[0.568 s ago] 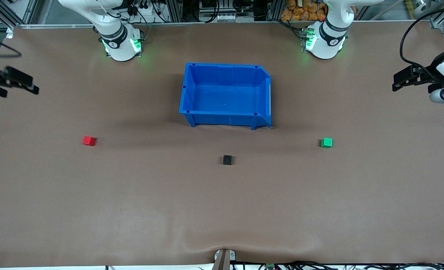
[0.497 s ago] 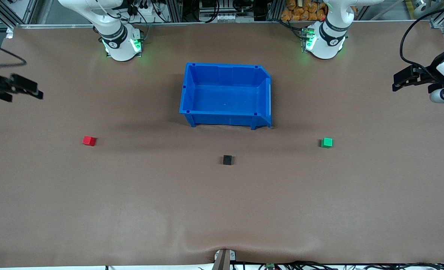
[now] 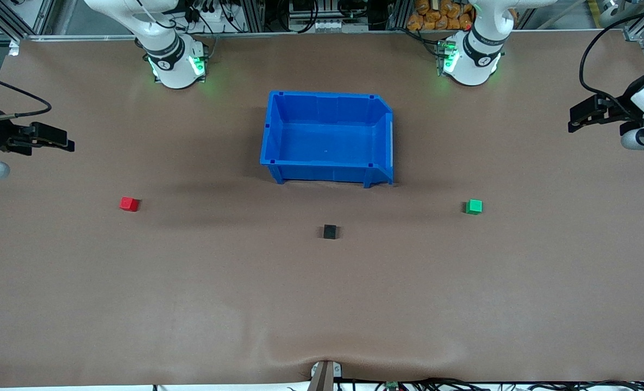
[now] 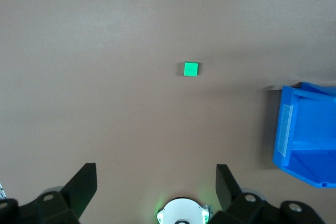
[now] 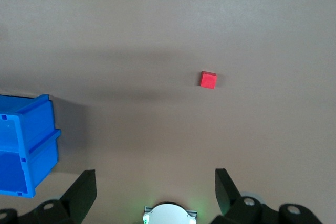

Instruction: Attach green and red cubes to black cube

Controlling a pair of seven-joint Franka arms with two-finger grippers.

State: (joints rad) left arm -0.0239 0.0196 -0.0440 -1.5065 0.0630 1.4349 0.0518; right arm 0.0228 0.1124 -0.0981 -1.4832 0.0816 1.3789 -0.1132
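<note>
The black cube [image 3: 330, 232] sits on the brown table, nearer the front camera than the blue bin. The red cube [image 3: 129, 203] lies toward the right arm's end and shows in the right wrist view [image 5: 208, 80]. The green cube [image 3: 474, 206] lies toward the left arm's end and shows in the left wrist view [image 4: 190, 69]. My right gripper [image 3: 61, 142] is open and empty, up in the air over the right arm's end of the table. My left gripper [image 3: 574, 120] is open and empty, high over the left arm's end.
An empty blue bin [image 3: 270, 136] stands mid-table between the two arm bases, also seen in the left wrist view [image 4: 294, 129] and the right wrist view [image 5: 31, 145]. Bare brown table surrounds the cubes.
My right gripper has moved inward over the table, toward the red cube's side and a little lower in view. The left gripper and all cubes have stayed put.
</note>
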